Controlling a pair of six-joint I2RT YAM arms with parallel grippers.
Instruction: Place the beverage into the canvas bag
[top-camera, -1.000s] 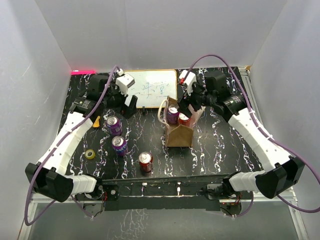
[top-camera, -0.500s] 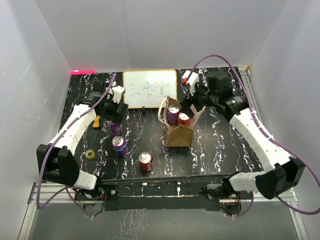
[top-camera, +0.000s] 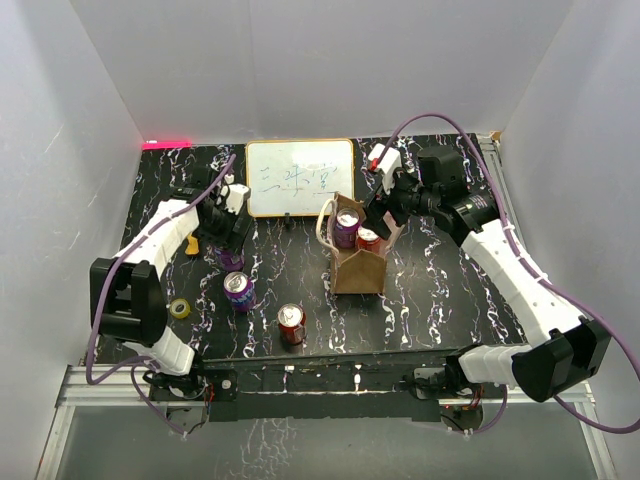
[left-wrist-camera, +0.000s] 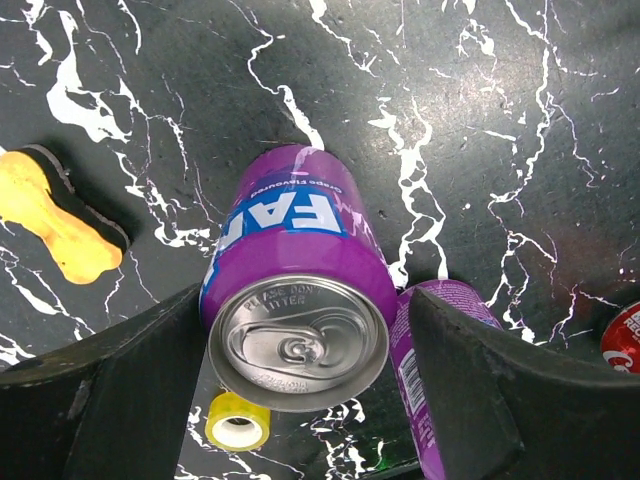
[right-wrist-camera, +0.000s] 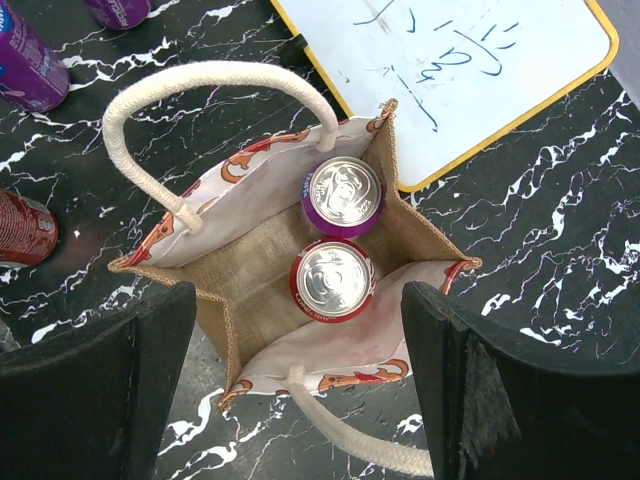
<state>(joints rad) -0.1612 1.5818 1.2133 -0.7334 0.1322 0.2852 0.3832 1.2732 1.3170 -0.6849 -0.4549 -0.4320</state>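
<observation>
The canvas bag stands open mid-table with a purple can and a red can upright inside it. My right gripper hovers open above the bag's mouth, holding nothing. Over on the left, my left gripper is lowered over an upright purple can. Its jaws straddle the can: the left finger is against it and a small gap shows at the right finger. In the top view this can is mostly hidden under the left gripper.
A second purple can and a red can stand nearer the front. A yellow tape roll and a yellow-orange eraser lie at the left. The whiteboard lies behind the bag.
My left arm swung from beside the whiteboard to the left and came down over the purple can, its jaws narrowing a little. The right gripper barely moved.
</observation>
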